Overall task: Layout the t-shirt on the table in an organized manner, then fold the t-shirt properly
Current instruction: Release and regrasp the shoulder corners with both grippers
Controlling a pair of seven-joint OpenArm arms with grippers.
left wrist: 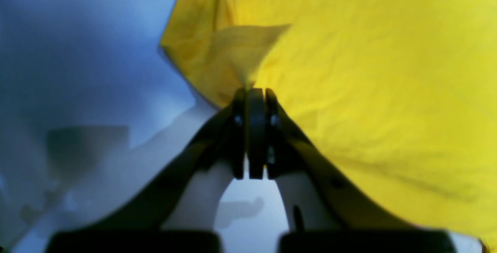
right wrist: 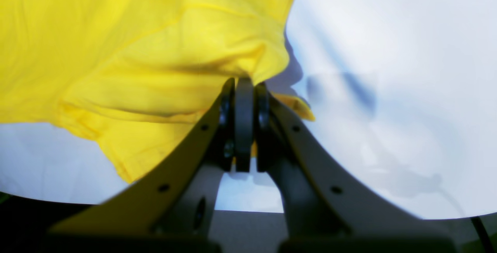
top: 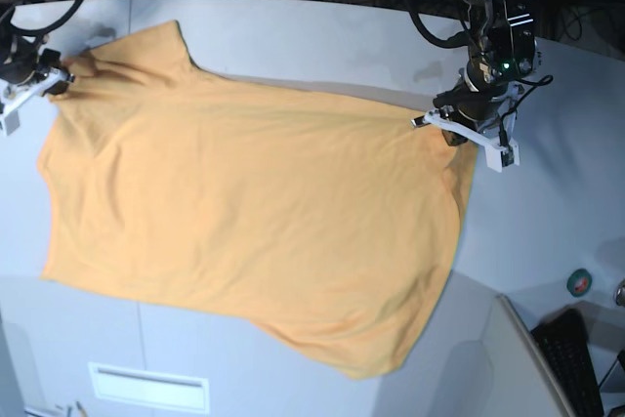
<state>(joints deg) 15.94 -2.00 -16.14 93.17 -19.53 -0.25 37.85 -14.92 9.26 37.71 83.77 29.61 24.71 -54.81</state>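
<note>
Both jaws are clenched on the t-shirt (top: 254, 212), at nine and two o'clock; it is spread over the table (top: 547, 192), and no fold is made.

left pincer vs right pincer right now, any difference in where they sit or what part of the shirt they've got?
In the base view, the left pincer sits at the t-shirt's right edge; the right pincer is at its far-left corner. The left one bites a plain edge fold; the right one bites bunched, seamed fabric beside a sleeve. Shared: both are shut on the t-shirt, low over the table.
</note>
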